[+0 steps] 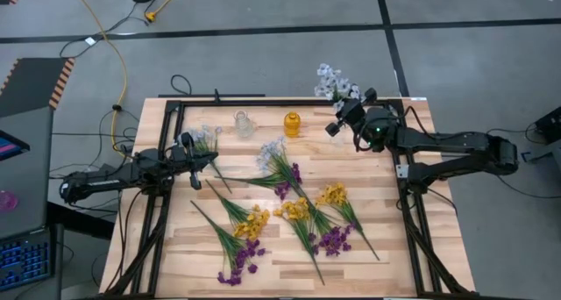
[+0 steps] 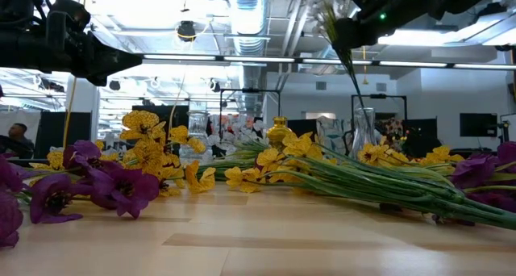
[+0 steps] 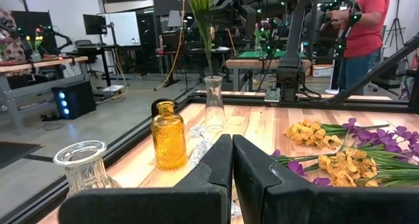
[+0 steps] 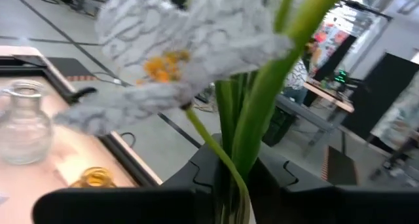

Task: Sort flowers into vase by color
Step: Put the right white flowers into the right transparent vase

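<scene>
High view: my right gripper point(image 1: 344, 116) hangs over the far right corner of the wooden counter point(image 1: 386, 221), jaws opening around the green stem of a pale bluish-white flower point(image 1: 331, 81) whose blossoms reach past the counter's far edge. My left gripper point(image 1: 188, 146) hovers over the left side, jaws pressed together with nothing between them, just beside a pale sprig point(image 1: 207, 144) lying on the wood.

Across the middle of the counter, the remaining flowers lie loose: a white-and-purple bunch point(image 1: 279, 164), a yellow sprig point(image 1: 335, 197) to its right, a yellow cluster point(image 1: 254, 221) nearer the front, and purple blossoms point(image 1: 238, 263) at the front left. A black frame point(image 1: 410, 208) borders the counter on both sides.

Along the far edge stand a clear glass vase point(image 1: 243, 123) and an amber vase point(image 1: 292, 124), side by side but apart. In the left wrist view a third, tall clear vase point(image 3: 214, 104) stands farther off beyond the amber one, with a green stem descending toward its mouth; I cannot tell whether the stem is inside. The amber vase shows no flowers in it. A person in a red top point(image 3: 365, 27) stands in the room beyond the counter.
</scene>
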You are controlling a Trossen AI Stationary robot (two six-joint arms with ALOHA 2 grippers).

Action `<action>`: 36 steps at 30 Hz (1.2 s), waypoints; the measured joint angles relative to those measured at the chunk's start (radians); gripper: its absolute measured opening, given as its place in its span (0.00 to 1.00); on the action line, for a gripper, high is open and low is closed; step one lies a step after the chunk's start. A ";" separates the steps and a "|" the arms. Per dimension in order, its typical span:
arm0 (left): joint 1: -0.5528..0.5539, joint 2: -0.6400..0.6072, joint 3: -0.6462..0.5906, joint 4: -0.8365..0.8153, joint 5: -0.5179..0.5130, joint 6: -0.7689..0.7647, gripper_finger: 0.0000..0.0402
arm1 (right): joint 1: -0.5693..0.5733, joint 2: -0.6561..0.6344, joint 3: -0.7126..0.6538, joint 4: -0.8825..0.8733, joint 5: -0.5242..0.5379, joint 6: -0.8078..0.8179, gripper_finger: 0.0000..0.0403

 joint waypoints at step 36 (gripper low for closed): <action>0.000 0.000 0.000 0.009 -0.055 -0.003 0.02 | 0.018 -0.002 0.000 -0.237 0.175 0.219 0.62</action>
